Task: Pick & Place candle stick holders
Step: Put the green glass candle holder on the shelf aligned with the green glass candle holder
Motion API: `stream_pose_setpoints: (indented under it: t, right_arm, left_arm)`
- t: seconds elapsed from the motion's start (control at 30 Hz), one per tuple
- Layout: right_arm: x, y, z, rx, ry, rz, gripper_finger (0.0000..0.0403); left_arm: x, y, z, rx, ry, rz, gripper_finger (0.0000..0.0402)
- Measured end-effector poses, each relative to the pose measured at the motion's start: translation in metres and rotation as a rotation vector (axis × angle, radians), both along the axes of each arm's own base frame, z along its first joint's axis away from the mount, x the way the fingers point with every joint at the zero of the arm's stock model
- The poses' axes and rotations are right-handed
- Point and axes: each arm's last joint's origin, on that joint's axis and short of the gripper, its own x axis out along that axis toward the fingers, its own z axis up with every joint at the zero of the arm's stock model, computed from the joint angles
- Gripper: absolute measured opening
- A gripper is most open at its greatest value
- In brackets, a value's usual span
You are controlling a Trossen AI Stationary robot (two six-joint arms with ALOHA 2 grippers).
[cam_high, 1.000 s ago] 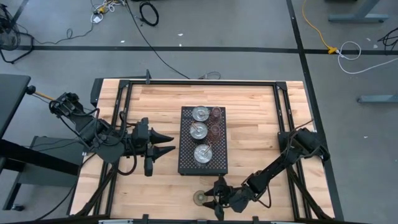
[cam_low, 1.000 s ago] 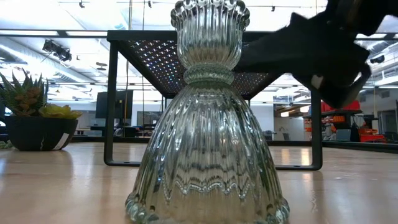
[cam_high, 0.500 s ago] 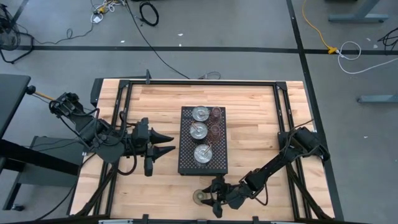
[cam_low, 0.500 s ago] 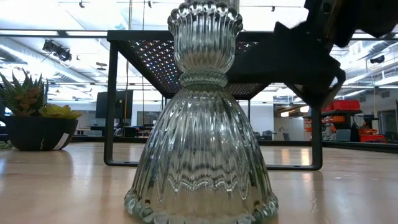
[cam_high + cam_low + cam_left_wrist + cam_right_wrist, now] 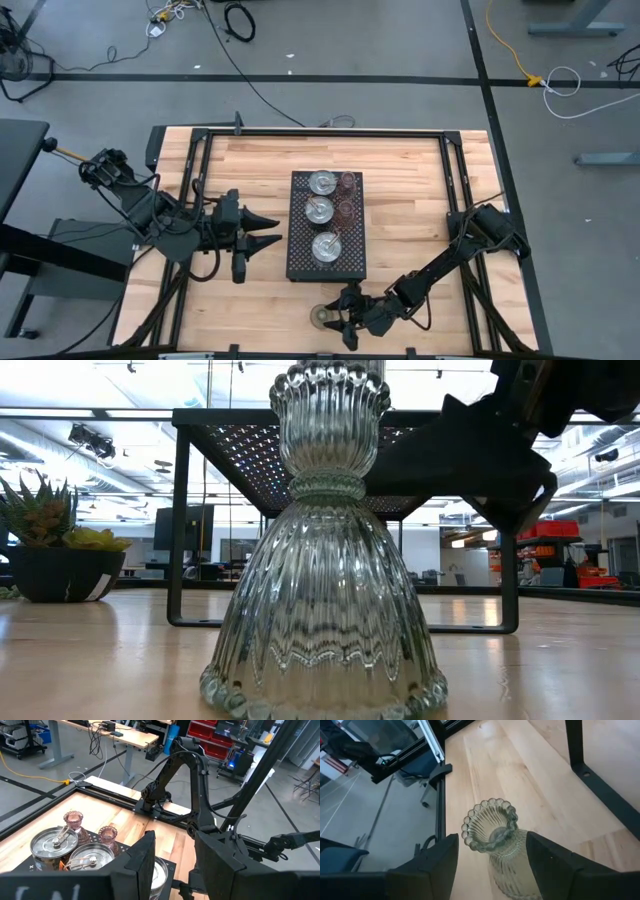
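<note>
My right gripper (image 5: 335, 322) sits low at the near edge of the table (image 5: 410, 190), just in front of the black perforated tray (image 5: 352, 262), with its two fingers (image 5: 427, 865) parted on either side of a clear ribbed glass candle stick holder (image 5: 322, 560). That holder stands upright on its wide bell-shaped base, scalloped cup on top, and in my right wrist view it stands between my fingers; whether they actually press the glass on both sides I cannot tell, so I would not call this a firm grasp. From the low view, my right arm reaches in behind the holder's neck. The tray stands on thin legs in the middle of the table and carries three shiny silver metal cups (image 5: 319, 208) in a row down its left half, with small pinkish glass holders (image 5: 347, 181) beside them along the tray's right side toward the far edge. In my left wrist view two of those pink holders (image 5: 73, 820) stand upright just beside the silver cups. My left gripper (image 5: 270, 229) waits partly open with nothing in it, near the tray's left edge and apart from it. A small leafy plant in a dark pot (image 5: 58, 560) sits at the table's left side in the low view.
</note>
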Motion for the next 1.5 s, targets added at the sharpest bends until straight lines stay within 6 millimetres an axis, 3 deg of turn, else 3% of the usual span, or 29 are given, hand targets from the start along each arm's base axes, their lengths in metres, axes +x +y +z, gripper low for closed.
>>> stream_pose_setpoints:
  t: [0.23,0.47,1.3,1.5]
  right_arm:
    - [0.0,0.0,0.0,-0.002,-0.005,0.004,0.023]
    - [0.005,0.006,-0.016,0.05,-0.034,0.03,0.023]
    - [0.011,-0.003,-0.017,-0.019,-0.044,-0.008,0.0218]
    - [0.013,-0.003,-0.014,-0.001,-0.071,0.009,0.0237]
  left_arm:
    - [0.0,0.0,0.0,0.0,0.0,0.0,0.0142]
    - [0.0,0.0,0.0,-0.002,-0.002,0.0,0.0142]
    - [0.0,0.0,0.0,-0.003,-0.004,0.0,0.0142]
    - [0.0,0.0,0.0,-0.003,-0.004,0.0,0.0142]
